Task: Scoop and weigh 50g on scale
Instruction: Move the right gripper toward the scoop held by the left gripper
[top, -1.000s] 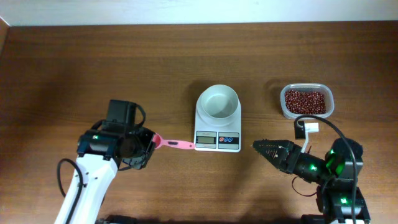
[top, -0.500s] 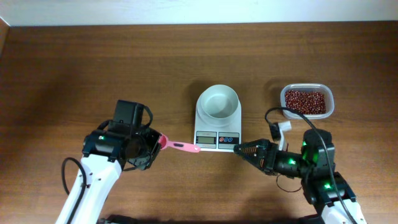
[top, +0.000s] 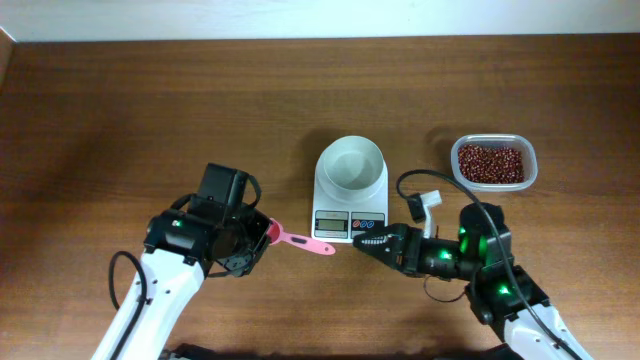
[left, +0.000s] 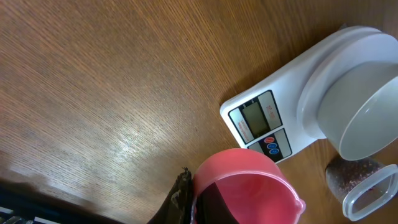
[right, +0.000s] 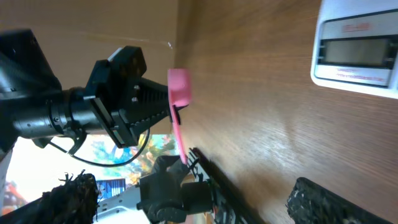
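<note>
R pincer (top: 364, 241) slid left to scale (top: 335, 222), spread; L pincer (top: 262, 235) pinching scoop (top: 308, 243).

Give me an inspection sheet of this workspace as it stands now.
Surface: brown wooden table, no spills seen.
Job's things: small white digital scale with empty round white bowl; dark red-brown beans in clear plastic tub; pink plastic scoop.
Clutter: nothing seen.
Hands: left hand shut on the scoop's wide end; right hand open at its handle tip.
Cables: black cable loops over right arm.
Surroundings: pale wall strip beyond table's far edge.
</note>
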